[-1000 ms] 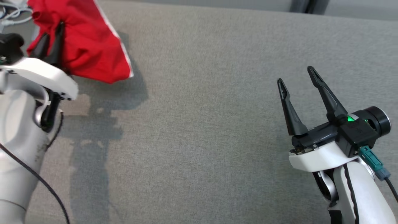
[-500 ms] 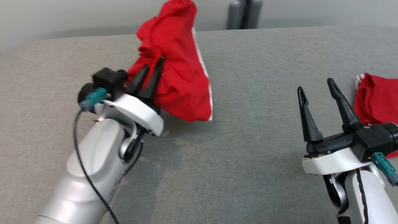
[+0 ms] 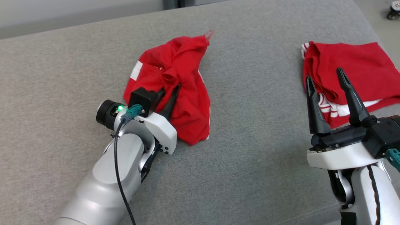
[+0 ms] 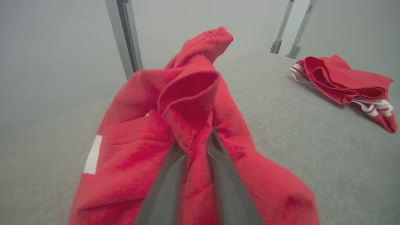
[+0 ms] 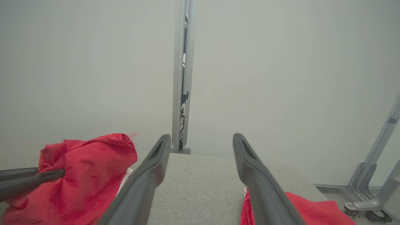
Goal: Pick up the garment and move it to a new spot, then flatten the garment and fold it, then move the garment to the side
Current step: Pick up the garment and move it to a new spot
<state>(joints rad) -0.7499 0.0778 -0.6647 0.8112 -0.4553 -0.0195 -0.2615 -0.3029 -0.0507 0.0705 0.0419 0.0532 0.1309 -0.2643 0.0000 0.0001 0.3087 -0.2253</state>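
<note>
A crumpled red garment [image 3: 187, 103] with white trim lies in a heap on the grey cloth surface [image 3: 250, 140], left of centre. My left gripper [image 3: 171, 88] reaches into it from the near side. In the left wrist view the two fingers of that gripper [image 4: 193, 140] stand close together with a fold of the red garment [image 4: 131, 156] pinched between them. My right gripper [image 3: 324, 75] hovers open and empty at the right; the right wrist view has its fingers [image 5: 201, 137] wide apart above the surface, with the garment [image 5: 87, 165] at the lower left.
A second red garment [image 3: 350, 62] with white stripes lies folded at the far right, just beyond my right fingertips, also in the left wrist view [image 4: 343, 81]. The surface's right edge runs past it, with floor and a caster [image 3: 393, 9] beyond. A pale wall stands behind.
The camera has swung round. The garment, which hung bunched from my left gripper above the surface, has come down and now rests in a heap. The right gripper stays open.
</note>
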